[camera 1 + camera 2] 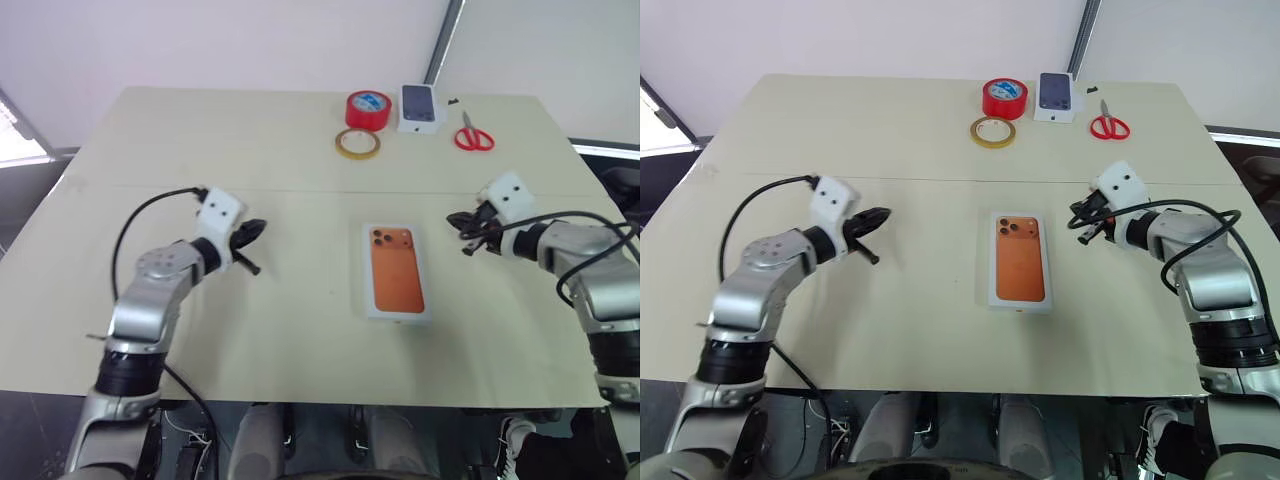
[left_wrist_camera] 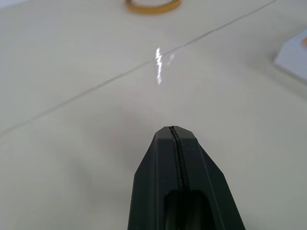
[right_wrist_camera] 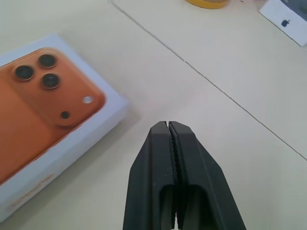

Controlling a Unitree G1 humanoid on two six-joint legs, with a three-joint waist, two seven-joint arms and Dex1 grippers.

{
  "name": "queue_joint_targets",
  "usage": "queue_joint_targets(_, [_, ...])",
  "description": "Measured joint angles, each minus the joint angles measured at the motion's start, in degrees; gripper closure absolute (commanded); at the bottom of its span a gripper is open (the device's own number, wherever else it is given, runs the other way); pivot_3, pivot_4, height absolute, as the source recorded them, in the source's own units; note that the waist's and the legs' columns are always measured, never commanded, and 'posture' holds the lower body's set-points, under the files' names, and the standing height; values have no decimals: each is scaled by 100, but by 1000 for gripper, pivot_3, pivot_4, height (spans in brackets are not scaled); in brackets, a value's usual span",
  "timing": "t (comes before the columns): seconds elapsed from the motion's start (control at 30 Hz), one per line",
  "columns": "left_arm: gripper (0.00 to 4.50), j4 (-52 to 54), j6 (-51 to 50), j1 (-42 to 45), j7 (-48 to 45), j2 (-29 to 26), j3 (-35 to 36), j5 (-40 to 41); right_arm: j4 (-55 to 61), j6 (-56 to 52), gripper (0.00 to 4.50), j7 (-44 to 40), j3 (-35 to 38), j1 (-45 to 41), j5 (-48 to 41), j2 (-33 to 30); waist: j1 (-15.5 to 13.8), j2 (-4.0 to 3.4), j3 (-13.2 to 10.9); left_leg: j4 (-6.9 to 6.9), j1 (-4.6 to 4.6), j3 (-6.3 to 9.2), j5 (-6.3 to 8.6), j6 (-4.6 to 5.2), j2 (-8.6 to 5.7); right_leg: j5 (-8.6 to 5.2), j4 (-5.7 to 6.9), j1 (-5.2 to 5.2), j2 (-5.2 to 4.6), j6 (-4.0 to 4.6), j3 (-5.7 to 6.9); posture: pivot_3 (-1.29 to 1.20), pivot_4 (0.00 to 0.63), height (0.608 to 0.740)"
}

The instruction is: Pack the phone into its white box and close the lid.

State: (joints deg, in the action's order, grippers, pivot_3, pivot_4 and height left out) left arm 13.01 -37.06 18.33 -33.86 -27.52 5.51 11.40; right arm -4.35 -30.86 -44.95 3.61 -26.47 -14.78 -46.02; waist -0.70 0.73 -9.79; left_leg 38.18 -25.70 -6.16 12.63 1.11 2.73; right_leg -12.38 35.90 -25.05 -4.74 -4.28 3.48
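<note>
The white box (image 1: 397, 272) lies mid-table between both arms with its lid (image 3: 45, 124) on (the orange phone picture faces up), long axis running near to far. The right gripper (image 1: 466, 232), fingers pressed together and empty, hovers just right of its far end, somewhat nearer than the left gripper (image 1: 252, 240), likewise shut and empty, well left. Red tape roll (image 1: 367, 108), yellow tape ring (image 1: 357, 143), a smaller white box (image 1: 420, 107) and scissors (image 1: 472, 134) sit far off, obstructing nothing.

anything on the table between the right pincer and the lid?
Nothing. In the right eye view the stretch of table between the right pincer and the lid is bare; the right wrist view agrees.
</note>
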Motion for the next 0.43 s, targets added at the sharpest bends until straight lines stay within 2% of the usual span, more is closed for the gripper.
queue_joint_targets(0.17, [4500, 379, -105, -533, 147, -202, 504, 183, -739, 493, 4441, -392, 29, -32, 9, -4, 14, 0, 0, -5, 17, -5, 1, -1, 1, -1, 1, 8, 0, 2, -3, 0, 150, 740])
queue_joint_targets(0.43, [4500, 498, -128, -1033, 325, -361, 893, 317, -945, 673, 4441, -666, 55, -73, -51, 49, 14, -1, 0, -8, 24, -8, 2, -3, 9, -3, 0, 10, -2, 4, -3, 0, 150, 740])
